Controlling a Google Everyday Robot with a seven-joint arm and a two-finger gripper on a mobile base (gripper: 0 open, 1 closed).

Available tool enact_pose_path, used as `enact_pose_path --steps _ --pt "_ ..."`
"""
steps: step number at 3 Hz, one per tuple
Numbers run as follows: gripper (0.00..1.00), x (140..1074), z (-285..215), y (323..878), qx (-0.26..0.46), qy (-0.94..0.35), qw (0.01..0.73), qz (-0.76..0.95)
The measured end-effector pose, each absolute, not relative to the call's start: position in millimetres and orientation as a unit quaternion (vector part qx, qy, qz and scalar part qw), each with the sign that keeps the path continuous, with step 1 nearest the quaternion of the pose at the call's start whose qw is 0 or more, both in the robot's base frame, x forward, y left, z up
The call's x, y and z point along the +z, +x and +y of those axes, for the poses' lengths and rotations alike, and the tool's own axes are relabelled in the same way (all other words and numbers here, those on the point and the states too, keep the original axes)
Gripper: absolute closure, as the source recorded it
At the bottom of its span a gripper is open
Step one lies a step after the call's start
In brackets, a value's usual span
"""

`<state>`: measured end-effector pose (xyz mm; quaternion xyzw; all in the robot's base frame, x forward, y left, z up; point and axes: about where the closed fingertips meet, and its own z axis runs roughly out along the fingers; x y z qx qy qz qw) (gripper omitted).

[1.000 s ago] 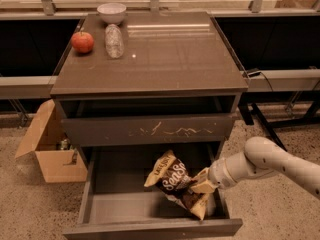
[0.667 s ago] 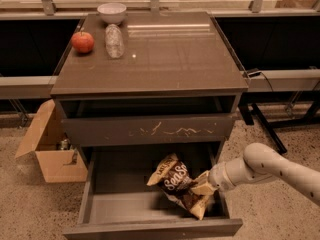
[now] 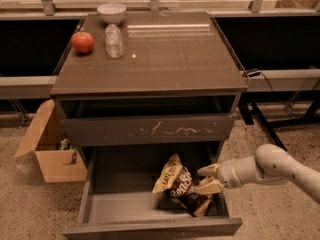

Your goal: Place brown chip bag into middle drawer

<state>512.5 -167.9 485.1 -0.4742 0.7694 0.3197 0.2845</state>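
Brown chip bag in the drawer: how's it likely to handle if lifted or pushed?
Probably floppy: the brown chip bag looks crinkled and lies tilted on the middle drawer floor. Likely light for its size, being puffy, so a push should slide it. The gripper sits at its right edge; a hard squeeze may crush contents.

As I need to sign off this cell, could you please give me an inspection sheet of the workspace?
Surface: cabinet top holds an apple, a clear bottle on its side and a white bowl, all back left.
Job's things: brown chip bag lies inside the open middle drawer, towards its right.
Clutter: open cardboard box on the floor, left of the cabinet.
Grippers: tool inside the drawer at the bag's right end, arm entering from the right.
Cables: one dark cable right of the cabinet.
Surroundings: speckled floor; scratched drawer front above.
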Motion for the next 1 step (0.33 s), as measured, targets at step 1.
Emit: enact_pose_path --steps 1 --pt "0.0 520.6 -190.5 516.1 0.32 -0.462 0.34 0.754"
